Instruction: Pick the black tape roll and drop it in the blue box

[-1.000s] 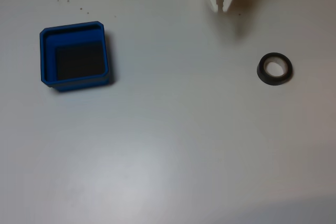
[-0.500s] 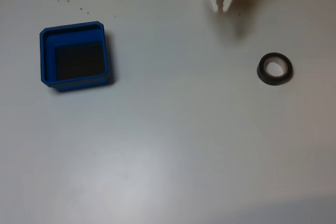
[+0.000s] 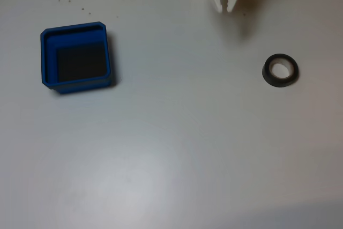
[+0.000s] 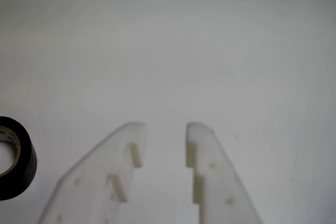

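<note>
A fixed camera looks straight down on the white counter [image 3: 171,148] from well above, taking in the blue box [image 3: 47,57] at left, the black tape roll [image 3: 280,71] at right and the end effector [image 3: 225,8] at the top edge. The wrist camera rides close behind the end effector [image 4: 165,129], looking low along the counter [image 4: 168,51]. Both views share the black tape roll [image 4: 23,166], at the wrist view's left edge.

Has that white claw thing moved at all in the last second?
No. In the fixed view the gripper sits at the same spot relative to the blue box and black tape roll.
</note>
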Robot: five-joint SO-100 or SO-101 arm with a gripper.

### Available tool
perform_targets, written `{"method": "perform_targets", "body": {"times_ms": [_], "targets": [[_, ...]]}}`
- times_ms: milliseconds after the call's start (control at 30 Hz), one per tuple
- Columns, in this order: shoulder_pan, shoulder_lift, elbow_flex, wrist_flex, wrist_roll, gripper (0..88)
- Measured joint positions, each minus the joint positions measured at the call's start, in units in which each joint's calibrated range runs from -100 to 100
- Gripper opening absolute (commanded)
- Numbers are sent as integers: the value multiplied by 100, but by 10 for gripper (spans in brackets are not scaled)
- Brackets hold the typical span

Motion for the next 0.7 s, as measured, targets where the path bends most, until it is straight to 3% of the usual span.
{"method": "perform_targets", "body": {"times_ms": [167,533,700], "targets": [[-49,0,0,0,0,16],[-2098,0,0,0,17,16],[-2464,0,0,0,17,16]]}}
